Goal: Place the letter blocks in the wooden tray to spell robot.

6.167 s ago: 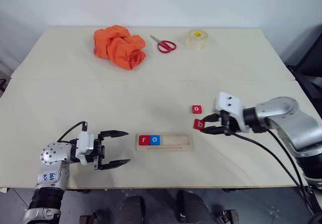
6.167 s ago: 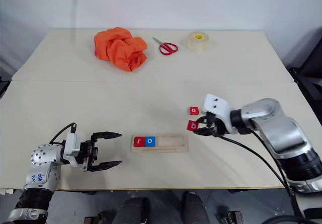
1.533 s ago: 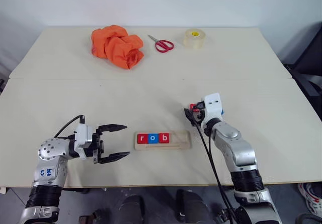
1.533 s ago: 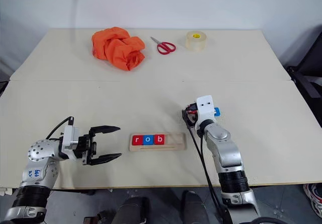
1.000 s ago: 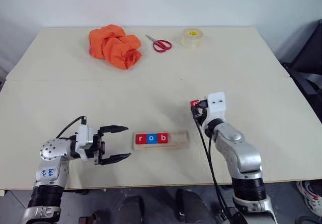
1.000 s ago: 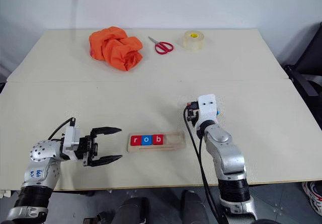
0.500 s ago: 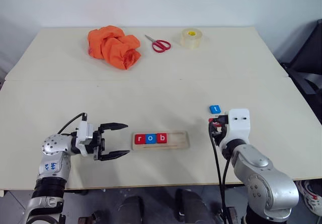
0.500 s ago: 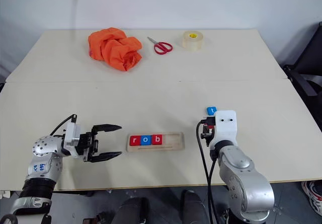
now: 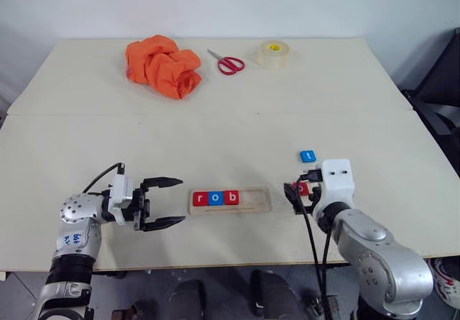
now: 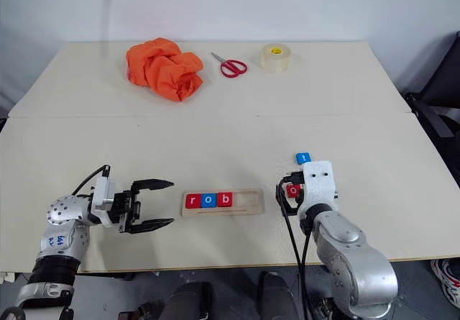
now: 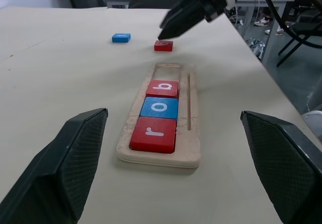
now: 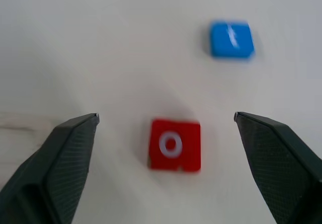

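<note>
Currently the wooden tray (image 9: 231, 200) sits near the front edge of the desk (image 9: 215, 133), roughly mid-width, long side parallel to that edge. Three letter blocks are seated in its left part, touching in a row: red r (image 9: 200, 198), blue o (image 9: 215, 198), red b (image 9: 231, 197). Right part of the tray is unfilled.

Red o block (image 12: 173, 144) lies flat on the desk just right of the tray, apart from it. Blue t block (image 9: 307, 156) lies a bit further back toward the desk's middle, near the red o, not touching.

Right gripper (image 10: 292, 190) hangs over the red o with its fingers spread wide, one on each side of the block, nothing held. Left gripper (image 9: 167, 202) is off the tray's left end, level, pointing at the tray, fingers wide apart and holding nothing.

Along the back edge: orange cloth (image 9: 162, 64) toward the left, red-handled scissors (image 9: 226, 61) mid, tape roll (image 9: 273, 53) right of them.
</note>
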`<action>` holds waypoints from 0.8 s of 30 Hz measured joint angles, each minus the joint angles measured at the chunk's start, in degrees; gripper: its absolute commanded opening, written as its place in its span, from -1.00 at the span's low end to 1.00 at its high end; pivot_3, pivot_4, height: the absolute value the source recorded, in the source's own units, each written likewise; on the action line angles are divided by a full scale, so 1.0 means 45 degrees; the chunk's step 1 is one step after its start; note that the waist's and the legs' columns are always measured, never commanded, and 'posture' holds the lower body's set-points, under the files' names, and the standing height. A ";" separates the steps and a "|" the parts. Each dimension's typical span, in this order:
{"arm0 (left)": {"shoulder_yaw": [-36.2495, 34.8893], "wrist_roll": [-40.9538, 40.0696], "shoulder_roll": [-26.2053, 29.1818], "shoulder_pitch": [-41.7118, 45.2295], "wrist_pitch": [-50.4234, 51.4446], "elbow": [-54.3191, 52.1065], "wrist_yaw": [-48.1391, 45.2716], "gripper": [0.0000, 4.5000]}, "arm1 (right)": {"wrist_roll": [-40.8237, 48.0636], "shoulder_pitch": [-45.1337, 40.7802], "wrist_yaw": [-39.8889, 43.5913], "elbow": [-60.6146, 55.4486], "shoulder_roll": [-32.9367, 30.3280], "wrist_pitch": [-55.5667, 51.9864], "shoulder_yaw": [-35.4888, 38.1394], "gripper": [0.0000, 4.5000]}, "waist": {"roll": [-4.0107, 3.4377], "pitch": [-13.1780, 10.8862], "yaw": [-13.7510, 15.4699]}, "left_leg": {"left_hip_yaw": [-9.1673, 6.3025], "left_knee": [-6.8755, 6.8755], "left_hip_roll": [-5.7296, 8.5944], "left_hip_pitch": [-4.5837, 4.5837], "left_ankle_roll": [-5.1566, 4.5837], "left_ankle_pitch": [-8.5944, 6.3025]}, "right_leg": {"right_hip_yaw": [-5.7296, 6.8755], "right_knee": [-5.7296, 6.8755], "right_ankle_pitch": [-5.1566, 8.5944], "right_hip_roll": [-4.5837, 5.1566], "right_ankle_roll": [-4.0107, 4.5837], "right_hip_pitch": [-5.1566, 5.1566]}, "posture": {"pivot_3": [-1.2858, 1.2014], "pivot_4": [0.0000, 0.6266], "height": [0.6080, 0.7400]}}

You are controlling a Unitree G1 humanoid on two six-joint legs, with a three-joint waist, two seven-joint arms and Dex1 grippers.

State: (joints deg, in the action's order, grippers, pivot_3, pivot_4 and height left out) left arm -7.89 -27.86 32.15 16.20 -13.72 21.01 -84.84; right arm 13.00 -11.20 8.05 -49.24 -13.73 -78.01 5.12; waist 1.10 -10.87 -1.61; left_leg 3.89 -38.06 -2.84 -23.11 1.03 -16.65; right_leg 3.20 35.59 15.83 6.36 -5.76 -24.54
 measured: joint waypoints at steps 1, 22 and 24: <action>0.0000 0.0000 -0.0002 0.0013 -0.0027 0.0002 0.0001 1.00 | 0.0271 -0.0256 0.0708 0.0136 -0.0915 0.0274 -0.0066 0.99 | 0.0000 0.0000 0.0003 | -0.0001 0.0000 0.0001 0.0000 0.0000 0.0000 | 0.0001 -0.0002 0.0000 0.0001 0.0000 0.0002 | 0.03 -0.52 1.00; 0.0226 0.0037 -0.0152 0.0460 -0.0884 0.0709 -0.0157 1.00 | -0.0586 -0.3850 1.2505 1.0114 -0.8575 1.0921 -0.4801 0.42 | 0.0016 -0.0009 0.0036 | 0.0021 -0.0022 0.0004 -0.0001 0.0002 0.0001 | 0.0009 -0.0013 -0.0011 0.0010 -0.0027 0.0009 | 0.03 -0.52 1.00; 0.0218 0.0037 -0.0152 0.0229 -0.0886 0.0573 -0.0035 1.00 | -0.0676 -0.3952 1.2752 1.0394 -0.8570 1.1325 -0.4881 0.13 | 0.0017 -0.0009 0.0038 | 0.0022 -0.0031 0.0004 -0.0001 0.0002 0.0001 | 0.0010 -0.0011 -0.0013 0.0013 -0.0030 0.0012 | 0.03 -0.52 1.00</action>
State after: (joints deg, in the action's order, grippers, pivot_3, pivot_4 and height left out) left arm -6.91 -27.69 31.47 17.23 -17.70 23.59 -85.00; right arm 9.95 -28.99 65.43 -2.46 -52.30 -27.05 -16.84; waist 1.17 -10.91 -1.44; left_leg 3.99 -38.20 -2.82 -23.12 1.04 -16.65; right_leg 3.24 35.54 15.77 6.42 -5.89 -24.49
